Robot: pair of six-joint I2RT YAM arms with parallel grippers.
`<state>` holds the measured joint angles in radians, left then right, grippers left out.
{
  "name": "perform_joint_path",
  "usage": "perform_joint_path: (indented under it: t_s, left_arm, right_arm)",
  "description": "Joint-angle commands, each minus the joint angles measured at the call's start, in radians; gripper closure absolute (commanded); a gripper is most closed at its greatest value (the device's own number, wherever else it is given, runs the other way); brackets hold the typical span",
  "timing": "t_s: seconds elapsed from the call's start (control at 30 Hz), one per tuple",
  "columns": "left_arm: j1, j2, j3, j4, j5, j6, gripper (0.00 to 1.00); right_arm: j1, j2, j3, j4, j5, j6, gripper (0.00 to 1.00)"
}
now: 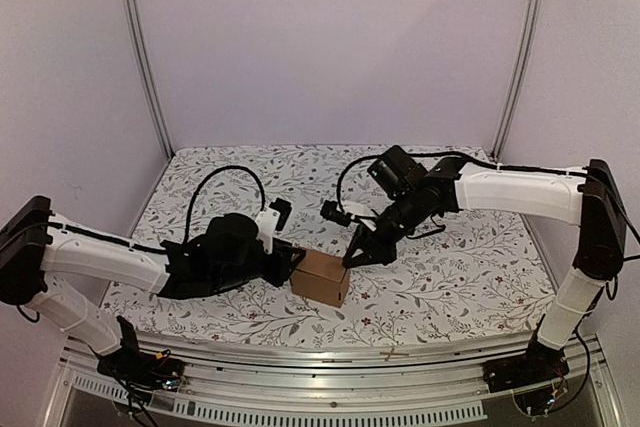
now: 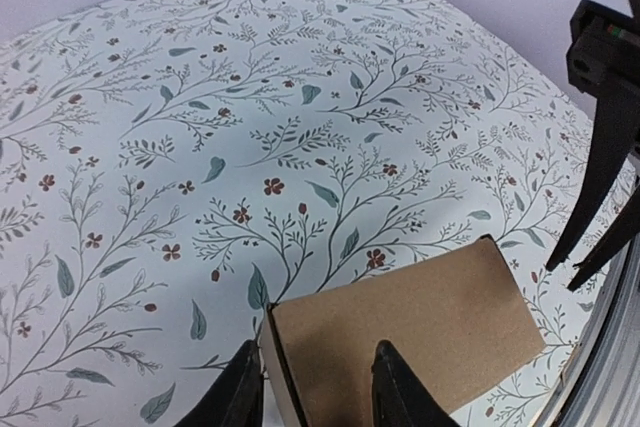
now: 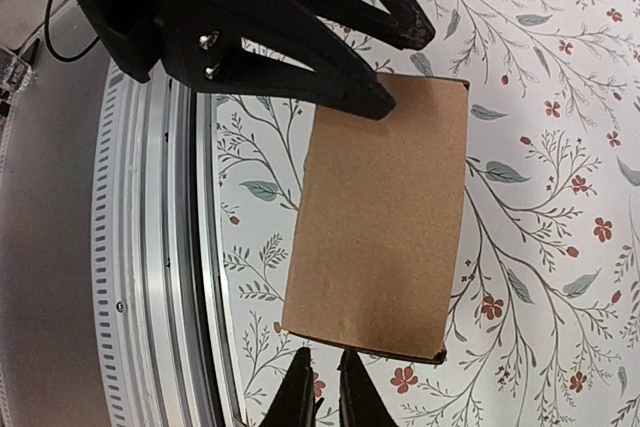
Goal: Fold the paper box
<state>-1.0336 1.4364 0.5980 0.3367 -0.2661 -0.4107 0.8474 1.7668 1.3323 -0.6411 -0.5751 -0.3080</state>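
Top view: a folded, plain brown cardboard paper box [image 1: 321, 280] sits on the floral worktop [image 1: 440, 277].
Left wrist: the left fingers [image 2: 238, 392] stand half apart astride its corner; grip unclear.
Right wrist: the right fingers [image 3: 298, 392] are nearly together, empty, just short of it.

Robotics lab cell, plain lilac walls [image 1: 330, 37], aluminium corner posts [image 1: 143, 57], floral-covered table [image 1: 450, 292], metal rail [image 1: 300, 362]
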Motion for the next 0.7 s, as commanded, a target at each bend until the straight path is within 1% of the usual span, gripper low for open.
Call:
perform_joint_path:
  t_s: [0.0,0.1,0.2,0.3,0.43,0.5,0.57,0.67]
  left_arm:
    - [0.019,-0.086,0.111,-0.121,-0.010,0.092,0.62]
    - [0.026,-0.120,0.171,-0.167,-0.016,0.126,0.61]
    - [0.035,-0.123,0.187,-0.204,-0.012,0.142,0.62]
    - [0.039,-0.116,0.144,-0.199,-0.019,0.132,0.69]
    - [0.041,-0.092,0.040,-0.117,-0.004,0.091,0.78]
    - [0.040,-0.034,0.001,-0.073,0.016,0.088,0.82]
    - [0.039,0.058,-0.019,-0.039,0.016,0.071,0.85]
    - [0.024,0.150,-0.040,0.020,0.038,0.050,0.86]
  right_arm:
    - [-0.008,-0.111,0.013,-0.028,0.028,-0.028,0.91]
    - [-0.007,-0.119,0.013,-0.030,0.029,-0.031,0.91]
    - [-0.007,-0.119,0.010,-0.032,0.011,-0.028,0.90]
    - [-0.007,-0.118,0.014,-0.029,0.002,-0.026,0.90]
    - [-0.007,-0.100,0.022,-0.015,-0.005,-0.025,0.90]
    - [-0.007,-0.076,0.023,-0.006,-0.009,-0.026,0.90]
    - [-0.008,-0.031,0.019,0.008,0.000,-0.029,0.90]
    - [-0.006,0.037,0.008,0.011,-0.004,-0.031,0.90]
